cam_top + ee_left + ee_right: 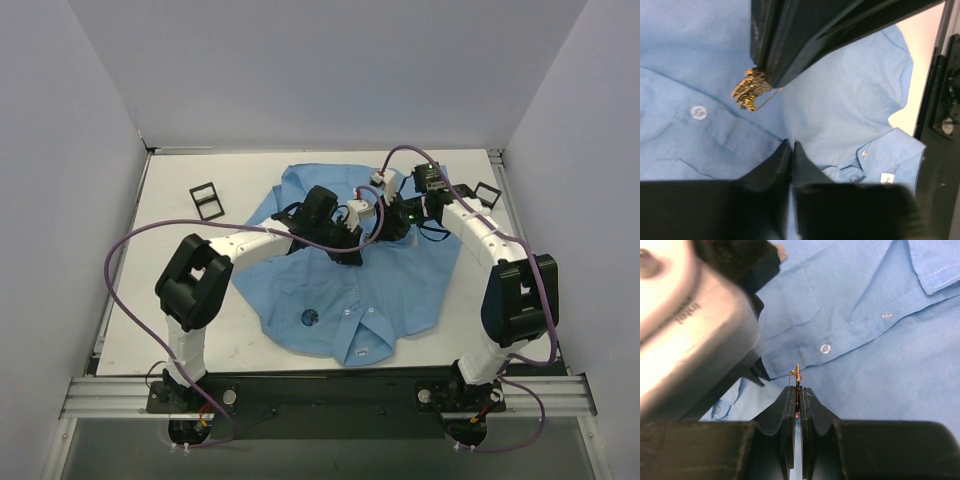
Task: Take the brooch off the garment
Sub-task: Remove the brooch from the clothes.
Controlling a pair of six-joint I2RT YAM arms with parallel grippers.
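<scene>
The left arm (250, 243) and right arm (480, 235) have white links with bulky black joint housings. A purple cable (125, 250) loops out at nine o'clock of the left arm, and another (420, 152) arcs at twelve o'clock of the right arm. The left hand (790, 146) and right hand (798, 392) are black with wedge-shaped fingers.

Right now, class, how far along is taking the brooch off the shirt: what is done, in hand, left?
Done: the right gripper is shut on the gold brooch, pin showing. In hand: getting it clear of the shirt; whether it is already free cannot be told. The left gripper is close by over the fabric. Still to do: a dark-blue disc lies on the shirt front, untouched.
</scene>
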